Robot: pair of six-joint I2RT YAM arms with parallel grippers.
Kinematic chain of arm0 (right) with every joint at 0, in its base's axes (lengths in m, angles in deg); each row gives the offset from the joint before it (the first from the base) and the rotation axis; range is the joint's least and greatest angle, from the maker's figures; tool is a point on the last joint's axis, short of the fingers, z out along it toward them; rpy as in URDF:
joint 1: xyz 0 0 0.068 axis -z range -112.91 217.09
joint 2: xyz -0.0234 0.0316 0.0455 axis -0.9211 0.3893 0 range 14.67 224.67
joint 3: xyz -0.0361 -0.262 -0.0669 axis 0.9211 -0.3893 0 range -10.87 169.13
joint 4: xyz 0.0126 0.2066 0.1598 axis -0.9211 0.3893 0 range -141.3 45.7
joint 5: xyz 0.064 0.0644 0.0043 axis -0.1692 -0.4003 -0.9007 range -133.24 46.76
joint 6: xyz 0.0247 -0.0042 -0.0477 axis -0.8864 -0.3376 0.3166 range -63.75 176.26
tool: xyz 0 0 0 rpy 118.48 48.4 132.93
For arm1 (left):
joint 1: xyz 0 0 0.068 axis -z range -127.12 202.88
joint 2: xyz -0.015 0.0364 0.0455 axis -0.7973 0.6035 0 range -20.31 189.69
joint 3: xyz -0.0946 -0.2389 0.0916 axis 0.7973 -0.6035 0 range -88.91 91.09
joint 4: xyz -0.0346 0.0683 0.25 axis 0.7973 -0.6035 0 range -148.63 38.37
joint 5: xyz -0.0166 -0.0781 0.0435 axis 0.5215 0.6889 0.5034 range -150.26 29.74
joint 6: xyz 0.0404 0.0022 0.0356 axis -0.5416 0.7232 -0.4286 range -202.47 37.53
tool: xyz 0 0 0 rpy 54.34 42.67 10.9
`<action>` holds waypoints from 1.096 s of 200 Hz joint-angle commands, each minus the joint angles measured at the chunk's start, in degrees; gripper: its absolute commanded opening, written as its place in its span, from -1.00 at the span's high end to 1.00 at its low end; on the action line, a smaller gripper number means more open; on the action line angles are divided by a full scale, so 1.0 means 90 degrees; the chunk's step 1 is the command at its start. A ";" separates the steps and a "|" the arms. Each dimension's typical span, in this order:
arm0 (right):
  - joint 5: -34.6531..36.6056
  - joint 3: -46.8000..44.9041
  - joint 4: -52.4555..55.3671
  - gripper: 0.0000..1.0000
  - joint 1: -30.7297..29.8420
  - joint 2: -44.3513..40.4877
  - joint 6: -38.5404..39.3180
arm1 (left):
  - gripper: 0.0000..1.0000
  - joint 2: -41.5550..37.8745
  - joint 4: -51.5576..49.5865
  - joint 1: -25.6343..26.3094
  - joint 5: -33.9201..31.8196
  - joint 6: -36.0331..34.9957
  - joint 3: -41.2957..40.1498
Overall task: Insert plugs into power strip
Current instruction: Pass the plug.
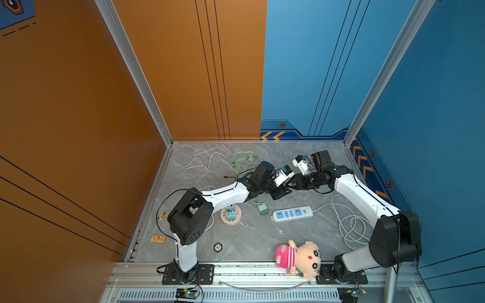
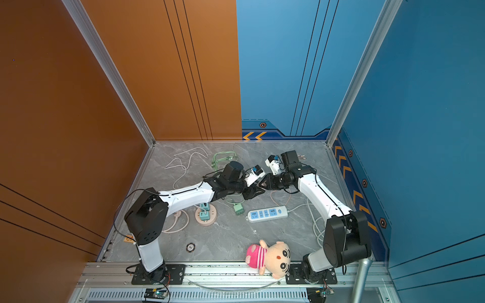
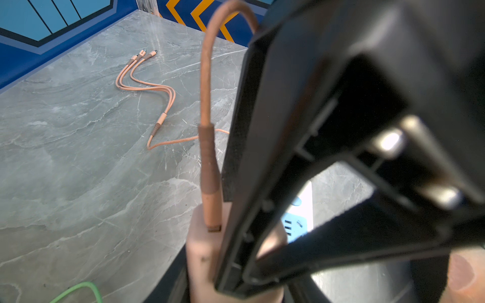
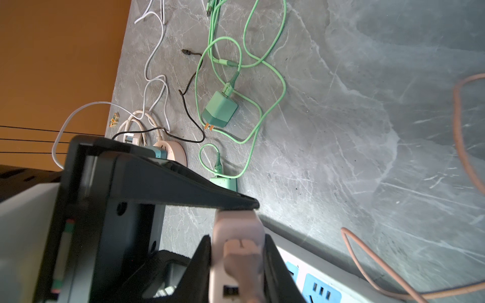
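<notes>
Left claw [image 1: 285, 190] is opening to let go of the pink plug [image 4: 236, 230]. Right claw [image 1: 293, 185] grips the plug between its two fingers.

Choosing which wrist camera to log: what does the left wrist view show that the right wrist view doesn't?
Only the left wrist view: the pink cable's three-headed end lying on the table. Only the right wrist view: a loose mint green plug, white cables and the orange wall. Both: the pink plug and the power strip.
</notes>
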 commanded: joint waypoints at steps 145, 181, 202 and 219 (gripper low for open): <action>0.2037 -0.0324 0.0762 1.00 0.0028 -0.0893 0.0827 | -0.24 -0.2082 0.0667 -0.0406 -0.0494 0.0755 -0.1480; 0.2802 -0.0321 0.0757 1.00 0.0035 -0.0940 0.0700 | -0.25 -0.2526 0.0652 -0.0427 -0.0765 0.0688 -0.1965; 0.3013 -0.0338 0.0798 1.00 0.0034 -0.1018 0.0631 | -0.25 -0.2658 0.0542 -0.0434 -0.0895 0.0693 -0.2016; 0.3020 -0.0419 0.0816 1.00 0.0036 -0.1106 0.0605 | -0.25 -0.2682 0.0522 -0.0434 -0.0947 0.0719 -0.2050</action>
